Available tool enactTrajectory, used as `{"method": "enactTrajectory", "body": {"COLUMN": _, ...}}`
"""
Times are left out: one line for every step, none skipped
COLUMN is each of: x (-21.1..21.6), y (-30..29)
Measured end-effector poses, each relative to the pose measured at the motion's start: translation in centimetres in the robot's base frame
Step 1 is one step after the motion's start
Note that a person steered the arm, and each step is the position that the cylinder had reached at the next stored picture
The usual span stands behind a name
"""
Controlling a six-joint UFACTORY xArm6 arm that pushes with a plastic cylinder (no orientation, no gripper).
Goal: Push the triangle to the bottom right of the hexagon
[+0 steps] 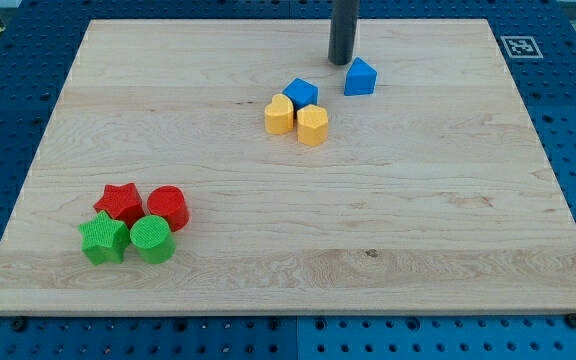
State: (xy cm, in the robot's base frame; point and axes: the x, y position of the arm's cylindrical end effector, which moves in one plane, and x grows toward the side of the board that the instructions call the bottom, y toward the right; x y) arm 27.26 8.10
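Note:
The blue triangle (pixel 360 77) lies near the view's top, right of centre. The yellow hexagon (pixel 312 125) lies below and to the left of it, touching a blue cube (pixel 300 94) and a yellow heart. My tip (pixel 341 62) stands on the board just left of the triangle's upper left side, close to it; I cannot tell whether they touch. The tip is above and to the right of the blue cube.
A red star (pixel 119 203), a red cylinder (pixel 167 208), a green star (pixel 104 240) and a green cylinder (pixel 152 239) sit clustered at the view's bottom left. The wooden board's top edge (pixel 288 20) is just behind the rod.

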Motion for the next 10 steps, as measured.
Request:
{"method": "enactTrajectory", "body": {"x": 4.7, "y": 3.0}}
{"method": "enactTrajectory", "body": {"x": 7.4, "y": 3.0}}
{"method": "enactTrajectory", "body": {"x": 3.6, "y": 2.7}}
{"method": "enactTrajectory", "body": {"x": 0.0, "y": 1.0}}
{"method": "enactTrajectory", "body": {"x": 0.9, "y": 0.4}}
{"method": "enactTrajectory", "body": {"x": 4.3, "y": 1.0}}
{"method": "enactTrajectory", "body": {"x": 8.2, "y": 2.2}}
{"method": "enactTrajectory", "body": {"x": 11.5, "y": 2.3}}
{"method": "enactTrajectory", "body": {"x": 13.6, "y": 2.3}}
{"method": "enactTrajectory", "body": {"x": 10.9, "y": 2.2}}
